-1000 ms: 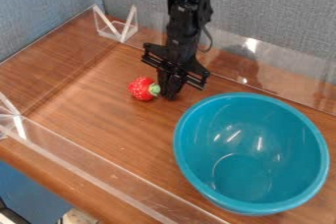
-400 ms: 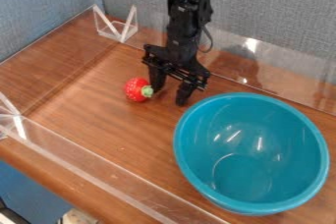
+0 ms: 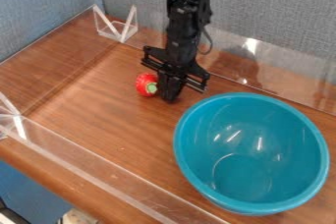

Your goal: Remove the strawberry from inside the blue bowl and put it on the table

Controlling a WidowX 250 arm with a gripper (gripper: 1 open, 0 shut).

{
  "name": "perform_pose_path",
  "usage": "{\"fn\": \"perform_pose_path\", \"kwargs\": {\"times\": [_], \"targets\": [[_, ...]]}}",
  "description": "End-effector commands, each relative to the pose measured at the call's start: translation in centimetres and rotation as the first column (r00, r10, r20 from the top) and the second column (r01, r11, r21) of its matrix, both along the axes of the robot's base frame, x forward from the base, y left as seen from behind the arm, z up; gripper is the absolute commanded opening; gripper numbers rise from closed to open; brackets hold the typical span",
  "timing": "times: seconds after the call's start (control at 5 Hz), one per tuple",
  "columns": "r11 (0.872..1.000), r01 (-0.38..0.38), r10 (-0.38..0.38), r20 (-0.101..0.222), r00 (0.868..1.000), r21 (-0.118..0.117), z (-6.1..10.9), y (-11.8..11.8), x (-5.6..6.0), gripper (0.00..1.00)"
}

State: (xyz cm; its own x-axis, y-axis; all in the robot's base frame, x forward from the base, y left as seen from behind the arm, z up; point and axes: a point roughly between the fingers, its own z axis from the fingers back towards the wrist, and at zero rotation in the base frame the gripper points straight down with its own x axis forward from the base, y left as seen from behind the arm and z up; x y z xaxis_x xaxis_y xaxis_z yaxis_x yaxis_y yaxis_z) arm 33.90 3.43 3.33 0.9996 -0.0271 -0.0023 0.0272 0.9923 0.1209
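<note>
A glossy red strawberry (image 3: 145, 84) with a green cap, a teal-blue bowl (image 3: 252, 154), a reddish-brown wood-grain table (image 3: 92, 81), and a black gripper (image 3: 172, 92).

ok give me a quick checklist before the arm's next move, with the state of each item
1. Small glossy red toy strawberry out of the large teal-blue plastic bowl: ok.
2. Strawberry resting on the reddish-brown wood-grain table: ok, it looks so.
3. Bowl empty: ok.
4. Black gripper open and clear of the strawberry: not ok, jaws shut right beside it; whether they touch, cannot tell.
5. Bowl upright on the table: ok.
</note>
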Motion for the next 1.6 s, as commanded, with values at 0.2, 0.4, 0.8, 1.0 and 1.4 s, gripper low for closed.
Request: {"fn": "perform_pose_path", "kwargs": {"times": [0.2, 0.4, 0.8, 1.0, 1.4], "targets": [[1.0, -0.007, 0.008, 0.084, 0.996, -0.009, 3.2, 0.1, 0.7, 1.0], [1.0, -0.003, 0.004, 0.086, 0.996, -0.008, 3.3, 0.0, 0.7, 0.0], [1.0, -0.001, 0.002, 0.089, 0.996, -0.012, 3.5, -0.1, 0.7, 1.0], [1.0, -0.003, 0.004, 0.089, 0.996, -0.016, 3.7, 0.0, 0.7, 1.0], [1.0, -0.01, 0.013, 0.123, 0.992, -0.025, 4.9, 0.5, 1.8, 1.0]]}}
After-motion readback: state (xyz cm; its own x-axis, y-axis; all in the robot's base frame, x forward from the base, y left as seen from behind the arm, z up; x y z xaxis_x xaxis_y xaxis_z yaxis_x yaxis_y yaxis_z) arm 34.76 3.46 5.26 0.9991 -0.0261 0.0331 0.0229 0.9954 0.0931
